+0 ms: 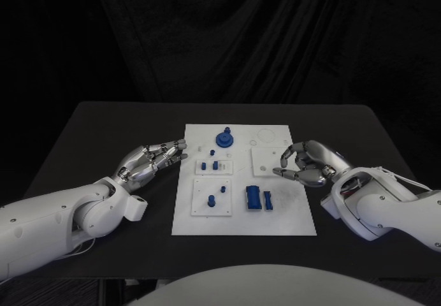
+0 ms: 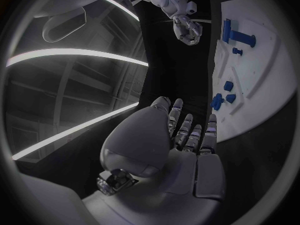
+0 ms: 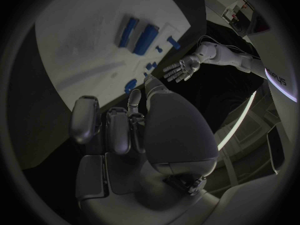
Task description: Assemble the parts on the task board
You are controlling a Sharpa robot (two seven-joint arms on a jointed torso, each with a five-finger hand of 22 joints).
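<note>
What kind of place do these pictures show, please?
Probably a robotics test bench or lab: a bare black table before a dark curtain backdrop, a white task board with small blue parts, and empty silver hands, left hand and right hand.

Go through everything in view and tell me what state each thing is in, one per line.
left hand: open, holding nothing, beside the board's left edge
right hand: fingers curled, holding nothing, at the board's right edge
task board: flat on the table
two long blue parts: lying side by side on the board
round blue part: lying flat on the board
</note>
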